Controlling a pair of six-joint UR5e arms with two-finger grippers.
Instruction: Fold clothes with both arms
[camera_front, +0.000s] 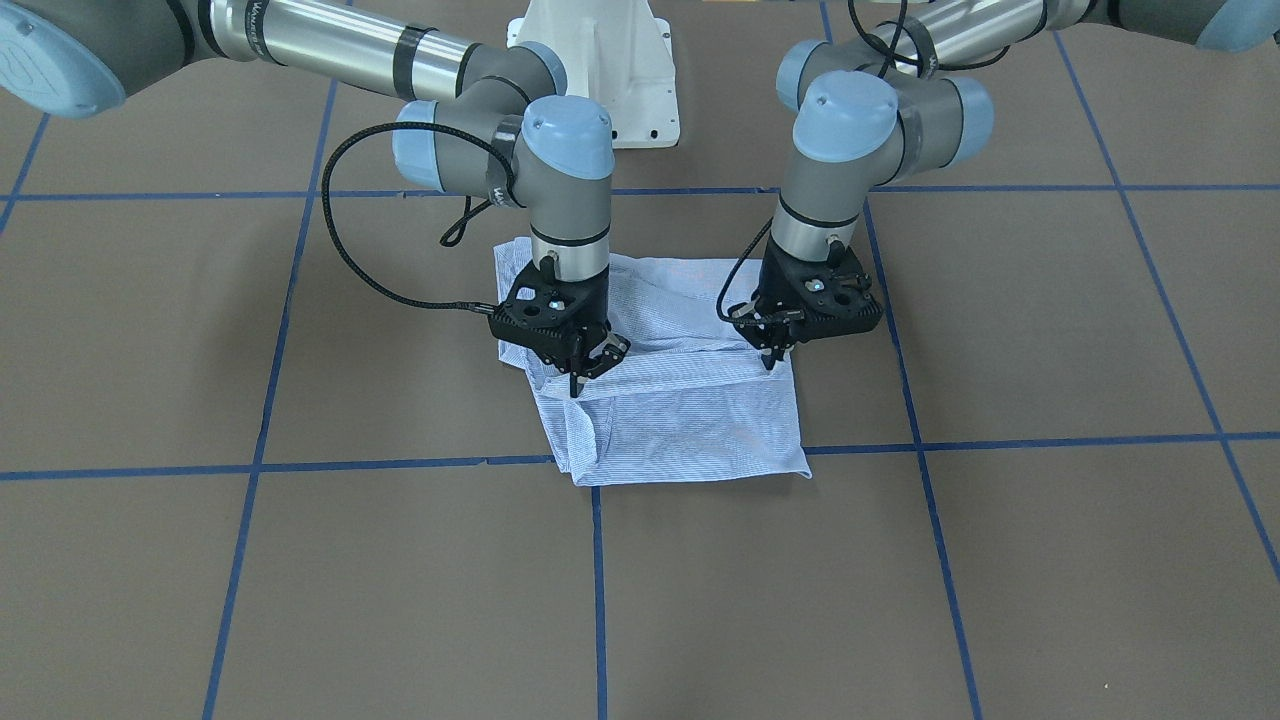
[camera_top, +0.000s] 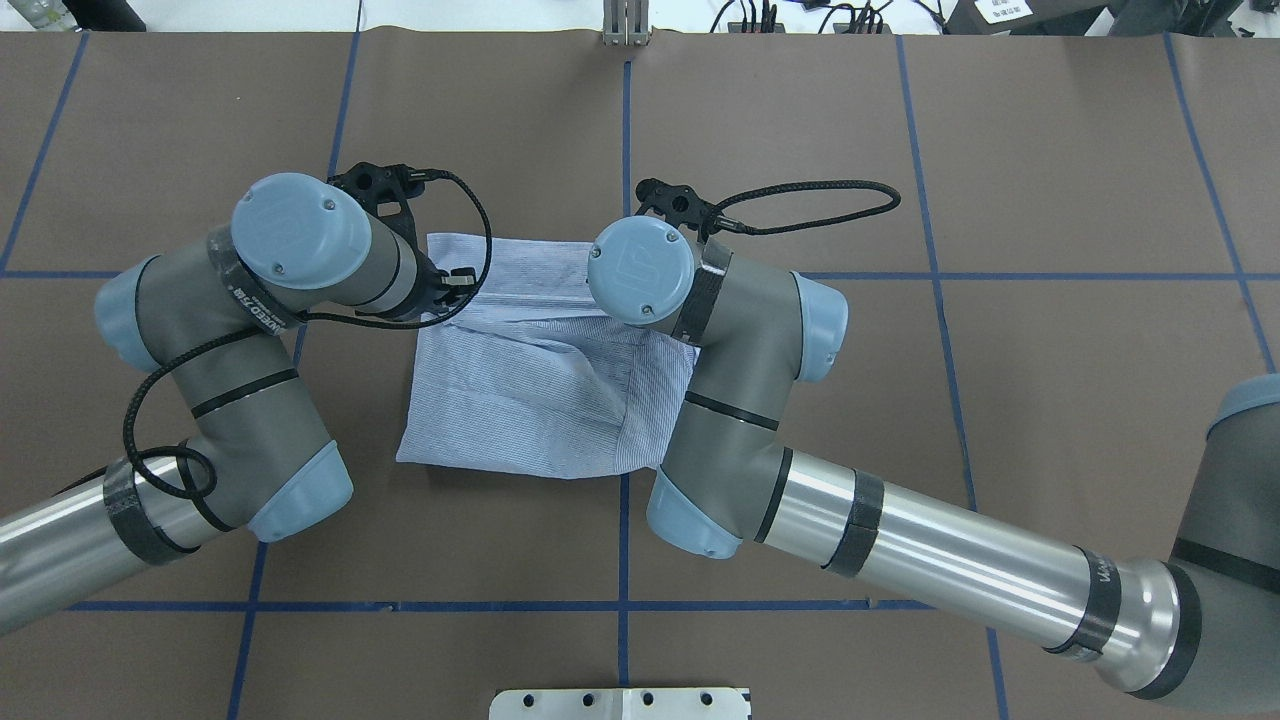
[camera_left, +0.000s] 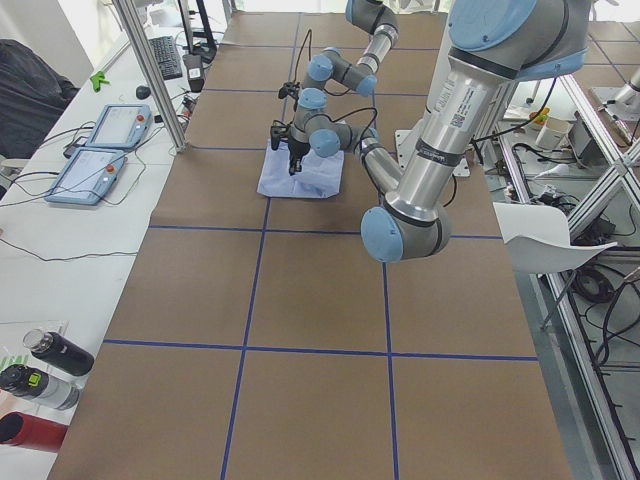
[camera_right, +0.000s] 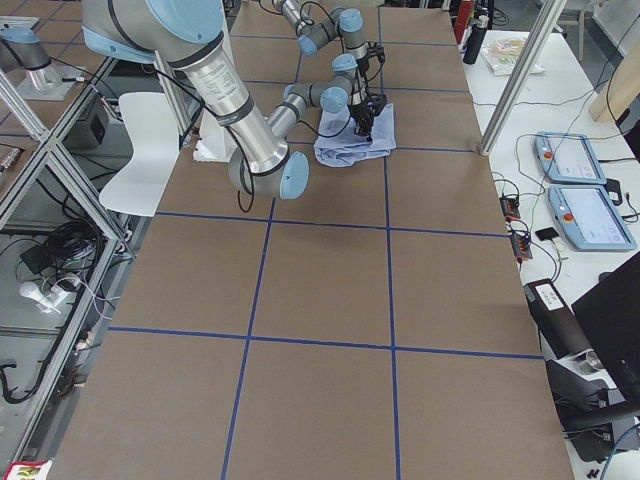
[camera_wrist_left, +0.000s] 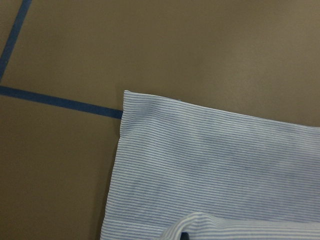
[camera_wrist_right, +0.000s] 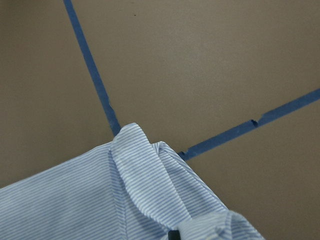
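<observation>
Right now, from the front-facing camera, the shirt (camera_front: 690, 420) is lying on the brown table (camera_front: 400, 590) as a compact folded bundle, its near edge sitting over a crossing of the blue tape lines (camera_front: 400, 464). The right gripper (camera_front: 588, 368) is pointing down at one end of a fold running across the cloth. The left gripper (camera_front: 772, 356) is pointing down at the other end. Both look to be pinching that folded edge, the left one's jaws drawn close together. From overhead, the shirt (camera_top: 530, 400) is resting between the two wrists, and the left arm (camera_top: 250, 420) and right arm (camera_top: 740, 430) are bending in over it and hiding the jaws. From the table's left end, the shirt (camera_left: 300, 182) is showing small and far off under both wrists, too small to judge any grip. From the right end, the shirt (camera_right: 352, 150) is likewise sitting far up the table beneath the two wrists. Through the left wrist camera, a flat striped corner of the shirt (camera_wrist_left: 215, 165) is meeting a tape line, and a ridge of cloth is rising to a dark fingertip (camera_wrist_left: 185, 236) at the bottom edge. Through the right wrist camera, a rumpled corner of the shirt (camera_wrist_right: 100, 200) is covering a tape crossing, with cloth bunching around a dark fingertip (camera_wrist_right: 173, 235) at the bottom edge.
</observation>
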